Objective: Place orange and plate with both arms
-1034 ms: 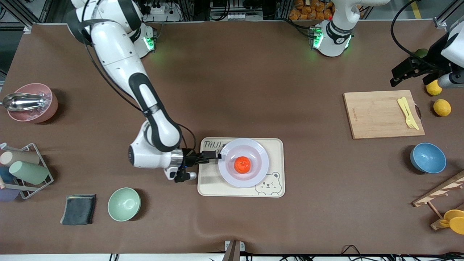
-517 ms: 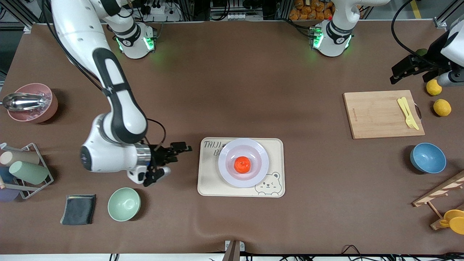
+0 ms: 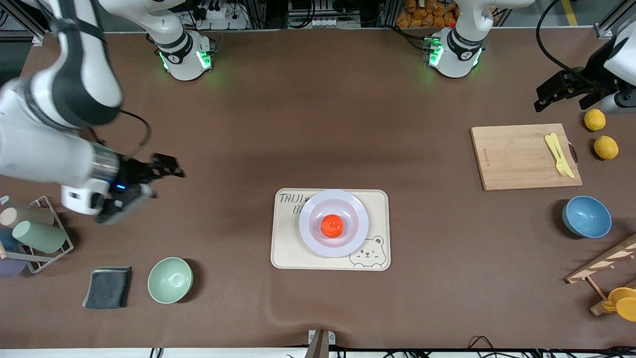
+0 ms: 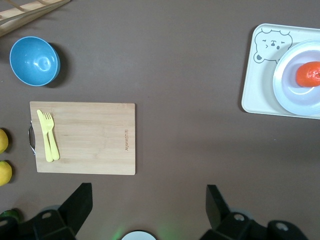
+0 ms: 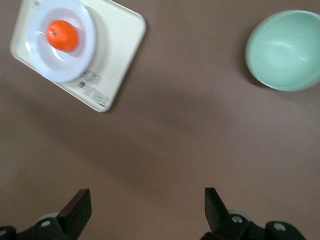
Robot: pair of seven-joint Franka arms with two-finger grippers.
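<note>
The orange [image 3: 332,225] sits in the centre of the pale plate [image 3: 355,237], which rests on the cream bear-printed tray [image 3: 288,248] in the middle of the table. Both also show in the left wrist view, the orange [image 4: 309,74] and plate [image 4: 285,90], and in the right wrist view, the orange [image 5: 62,35] and plate [image 5: 42,67]. My right gripper [image 3: 169,166] is open and empty, up over bare table toward the right arm's end. My left gripper [image 3: 544,98] is open and empty, high over the table by the cutting board's corner.
A green bowl [image 3: 170,280] and dark cloth [image 3: 108,287] lie near the front camera. A pink bowl with a scoop [image 3: 42,140] and a cup rack [image 3: 32,233] stand at the right arm's end. A cutting board [image 3: 521,156] with yellow fork, two lemons [image 3: 605,147], a blue bowl [image 3: 586,216].
My right gripper left the plate's rim and drew back up and away toward the right arm's end. The plate and orange stayed on the tray. The left arm barely moved.
</note>
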